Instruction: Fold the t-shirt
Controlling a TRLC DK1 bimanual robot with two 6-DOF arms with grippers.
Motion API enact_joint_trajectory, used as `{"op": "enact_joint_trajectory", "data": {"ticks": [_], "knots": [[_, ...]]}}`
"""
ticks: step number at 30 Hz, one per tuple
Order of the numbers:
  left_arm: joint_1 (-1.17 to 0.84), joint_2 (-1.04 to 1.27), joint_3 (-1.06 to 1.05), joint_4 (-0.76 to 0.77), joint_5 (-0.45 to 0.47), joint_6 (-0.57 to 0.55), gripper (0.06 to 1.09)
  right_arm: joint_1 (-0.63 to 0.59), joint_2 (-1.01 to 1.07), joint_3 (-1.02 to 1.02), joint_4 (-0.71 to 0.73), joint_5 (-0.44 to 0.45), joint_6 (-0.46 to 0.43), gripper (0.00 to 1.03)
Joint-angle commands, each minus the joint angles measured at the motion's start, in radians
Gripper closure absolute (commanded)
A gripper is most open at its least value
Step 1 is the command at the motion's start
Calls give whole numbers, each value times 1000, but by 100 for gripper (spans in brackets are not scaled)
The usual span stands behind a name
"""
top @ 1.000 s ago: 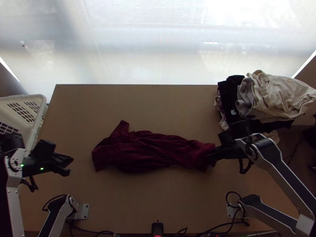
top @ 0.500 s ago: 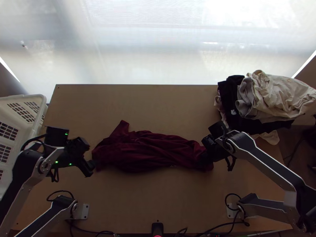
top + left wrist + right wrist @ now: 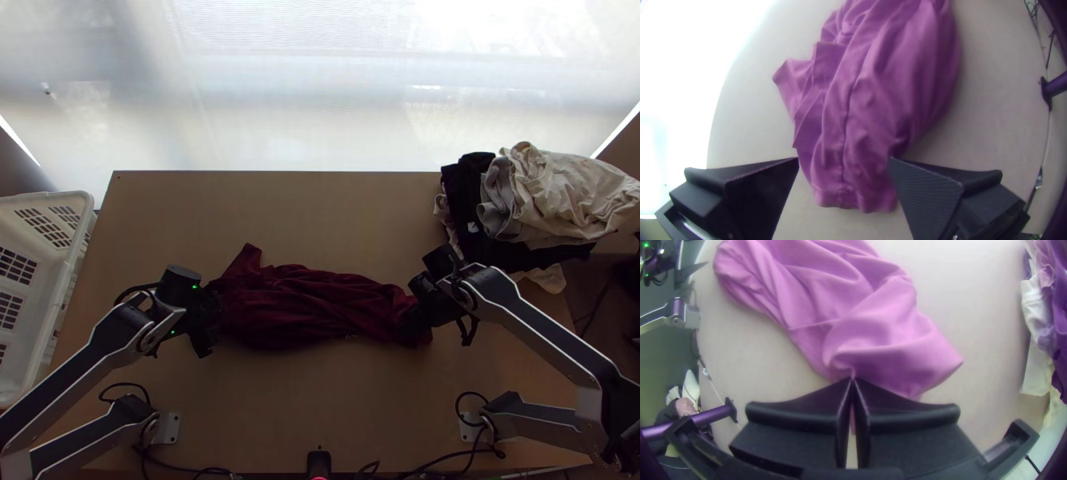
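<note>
The left arm (image 3: 94, 362) and the right arm (image 3: 548, 344) both have silver-grey frames with black faces and black joints. Black cables (image 3: 120, 386) loop by their near parts, beside pale metal plates (image 3: 167, 428). Green lights (image 3: 195, 286) dot the left wrist. The left gripper (image 3: 211, 322) has wide black fingers (image 3: 924, 195), finely ribbed; the right gripper's (image 3: 412, 322) taper to points.

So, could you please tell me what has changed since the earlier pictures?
The left gripper has moved right across the top view to the t-shirt's sleeve end, open, without gripping it. The right gripper shifted slightly left, then stopped; it pinches the cloth now, but when it took hold I can't tell. The clothes pile and basket stayed put.
</note>
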Motion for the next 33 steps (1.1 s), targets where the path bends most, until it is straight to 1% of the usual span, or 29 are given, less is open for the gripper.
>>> {"op": "enact_joint_trajectory", "data": {"ticks": [1, 6, 10, 13, 14, 15, 17, 18, 20, 22, 25, 29, 33], "knots": [[46, 104, -63, 132, -29, 102, 13, 2, -22, 0, -4, -1, 4, 100], [108, 168, -71, 192, -29, 154, 14, 2, -36, 2, -6, -1, 5, 100], [109, 196, -75, 198, -27, 153, 26, 0, -43, 2, -6, -1, 5, 100], [105, 210, -83, 201, -23, 140, 43, 0, -45, 2, -6, -1, 5, 100], [103, 216, -83, 201, -23, 137, 50, 0, -45, 2, -6, -1, 5, 100], [105, 219, -84, 201, -20, 131, 60, 0, -45, 2, -6, -1, 5, 100], [109, 219, -88, 203, -10, 125, 87, 0, -45, 2, -6, -1, 5, 100], [114, 217, -83, 198, -7, 122, 95, 0, -45, 2, -6, -1, 5, 100], [115, 193, -49, 155, -6, 108, 96, 3, -46, 5, -6, -1, 4, 100], [115, 164, 17, 77, -6, 84, 99, 9, -48, 14, -13, -3, 1, 100], [119, 101, 136, -61, 7, 36, 99, 17, -53, 51, -47, -4, -1, 100], [117, -45, 258, -215, 39, -4, 99, 14, -82, 97, -104, -18, -7, 100], [119, -180, 351, -348, 60, -7, 99, 12, -131, 105, -145, -49, -15, 100]]}}
